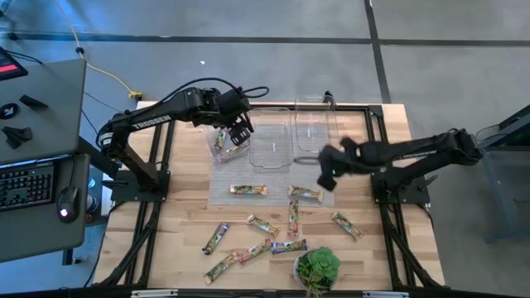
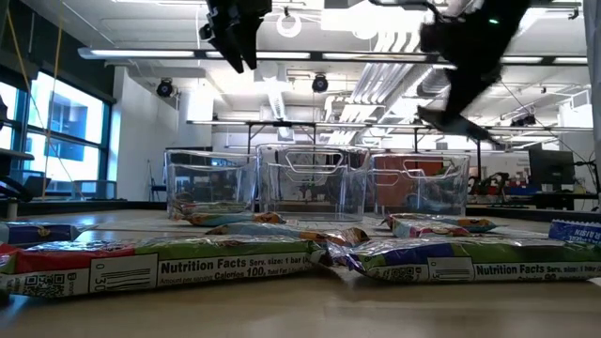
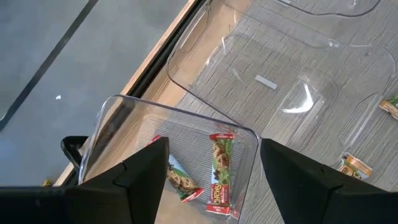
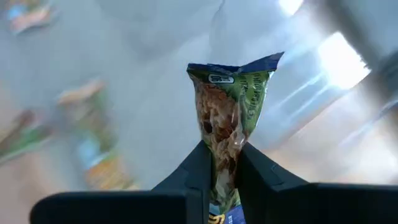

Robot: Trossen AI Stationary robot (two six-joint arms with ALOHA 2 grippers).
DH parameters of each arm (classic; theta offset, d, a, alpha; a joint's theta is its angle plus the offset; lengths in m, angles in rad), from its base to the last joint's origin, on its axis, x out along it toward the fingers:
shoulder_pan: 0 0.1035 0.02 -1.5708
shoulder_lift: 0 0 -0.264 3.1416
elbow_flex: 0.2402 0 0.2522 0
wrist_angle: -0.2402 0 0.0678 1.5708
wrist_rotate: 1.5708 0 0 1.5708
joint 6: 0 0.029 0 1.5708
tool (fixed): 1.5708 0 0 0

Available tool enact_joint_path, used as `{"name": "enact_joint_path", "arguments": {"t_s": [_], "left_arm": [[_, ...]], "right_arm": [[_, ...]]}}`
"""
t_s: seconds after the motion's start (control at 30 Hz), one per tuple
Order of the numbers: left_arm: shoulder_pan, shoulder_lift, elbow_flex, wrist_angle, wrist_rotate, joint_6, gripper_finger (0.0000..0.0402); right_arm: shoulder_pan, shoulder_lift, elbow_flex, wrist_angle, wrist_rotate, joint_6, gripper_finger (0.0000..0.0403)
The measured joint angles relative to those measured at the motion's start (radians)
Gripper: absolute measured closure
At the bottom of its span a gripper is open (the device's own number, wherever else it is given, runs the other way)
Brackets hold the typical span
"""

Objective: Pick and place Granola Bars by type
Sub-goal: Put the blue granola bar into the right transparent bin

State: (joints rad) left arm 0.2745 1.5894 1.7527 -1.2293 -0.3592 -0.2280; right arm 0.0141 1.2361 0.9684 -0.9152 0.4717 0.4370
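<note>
Several foil-wrapped granola bars lie flat on the table's near half, among them a green-gold one and a purple-ended one. Three clear bins stand in a row at the back. The left bin has two red-ended bars lying flat on its floor. My left gripper hangs open above that bin, also seen high up in the low view. My right gripper is in front of the right bin, shut on a green bar with a blue end. My right gripper pinches the bar between its two fingers, which lie across it at a narrowed part of the wrapper. The bar's blue crimped end sticks out beyond the fingertips. The gripper slants down from the table's right, well above the tabletop.
The middle bin stands between the other two on a grey mat. A green potted plant sits at the near edge. A desk with a keyboard stands to the left of the table.
</note>
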Motion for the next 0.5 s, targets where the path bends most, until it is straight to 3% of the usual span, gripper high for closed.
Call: {"name": "enact_joint_path", "arguments": {"t_s": [0.1,0.17,0.37,0.5], "left_arm": [[0.0,0.0,0.0,0.0,0.0,0.021,0.0153],[0.0,0.0,0.0,0.0,0.001,0.021,0.0153],[0.0,0.0,0.0,-0.002,0.011,0.022,0.0153],[0.0,0.0,0.0,-0.007,0.013,0.024,0.0153]], "right_arm": [[-0.106,0.033,0.079,0.065,0.093,-0.212,0.036],[-0.187,0.061,0.114,0.145,0.093,-0.332,0.0363],[-0.435,0.168,0.142,0.343,-0.126,-0.462,0.0364],[-0.547,0.264,0.142,0.342,-0.156,-0.482,0.0352]]}}
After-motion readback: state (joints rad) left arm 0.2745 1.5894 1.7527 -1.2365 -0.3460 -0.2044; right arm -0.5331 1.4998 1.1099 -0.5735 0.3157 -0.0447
